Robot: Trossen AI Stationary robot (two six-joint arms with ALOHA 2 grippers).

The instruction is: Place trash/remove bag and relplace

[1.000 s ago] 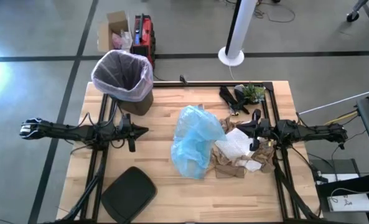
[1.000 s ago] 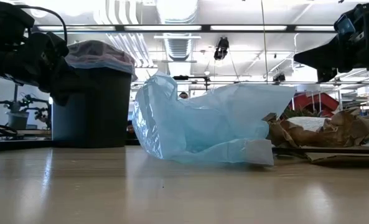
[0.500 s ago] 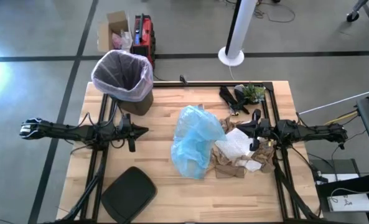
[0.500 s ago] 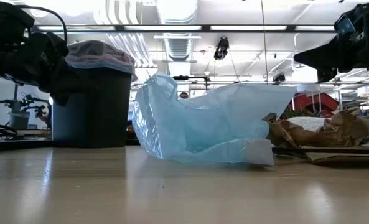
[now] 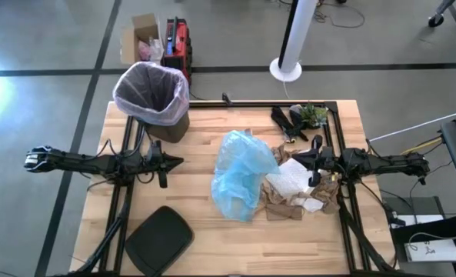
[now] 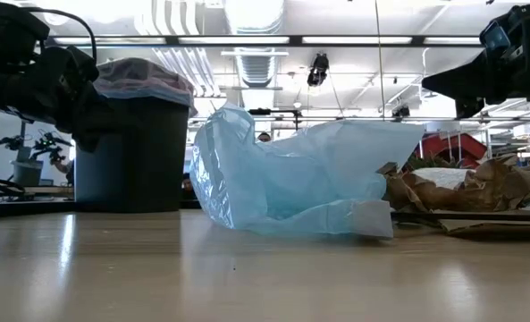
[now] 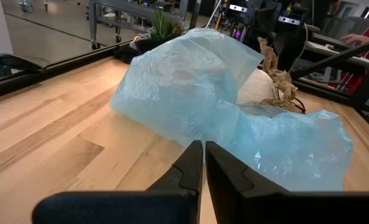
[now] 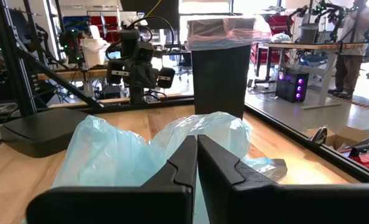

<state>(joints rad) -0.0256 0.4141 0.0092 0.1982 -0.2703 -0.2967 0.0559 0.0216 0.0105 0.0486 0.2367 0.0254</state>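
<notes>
The trash (image 5: 298, 190), crumpled brown paper and white scraps, lies in a heap on the table's right half, also showing in the low view as trash (image 6: 466, 190). The bag (image 5: 151, 94), pinkish-white, lines the dark bin at the table's far left corner; its rim is folded over the bin's top (image 8: 224, 27). My left gripper (image 7: 205, 145) hovers shut above the table's left half, pointing at the light blue bag. My right gripper (image 8: 196, 138) hovers shut above the trash heap, touching nothing.
A light blue plastic bag (image 5: 241, 174) lies crumpled mid-table between the two grippers. A dark lid (image 5: 159, 239) rests near the near left edge. Black and green clutter (image 5: 298, 119) sits at the far right. Bare wood lies along the near edge.
</notes>
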